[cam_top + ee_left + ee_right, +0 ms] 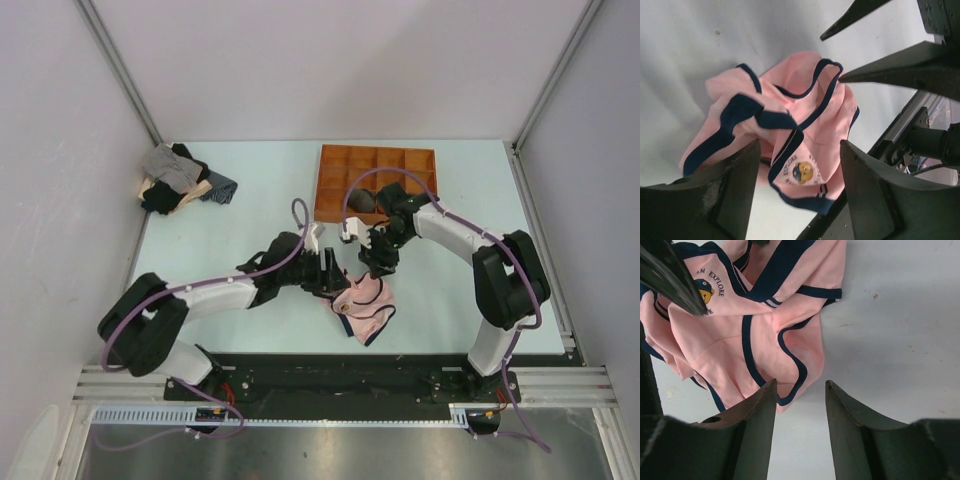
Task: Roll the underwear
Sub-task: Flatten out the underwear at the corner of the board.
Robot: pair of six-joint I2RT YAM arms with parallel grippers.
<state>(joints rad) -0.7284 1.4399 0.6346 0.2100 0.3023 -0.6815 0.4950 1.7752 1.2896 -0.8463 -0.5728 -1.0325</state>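
The pink underwear (765, 320) has small dark letters (715, 277) by a little yellow picture (704, 290), at the upper left of the right wrist view. They say "AM EXPLORE". The other words are mostly hidden behind the dark gripper finger.

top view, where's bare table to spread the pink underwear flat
Bare: pale tabletop between the heap of grey, black and tan garments and the left arm; also between the pink navy-edged underwear and the right arm. Crowded: between underwear and orange compartment tray.

Overhead cam looks down on the whole pale table (250, 190); both wrist cams (super close) share the crumpled light-pink navy-edged briefs (790, 75).
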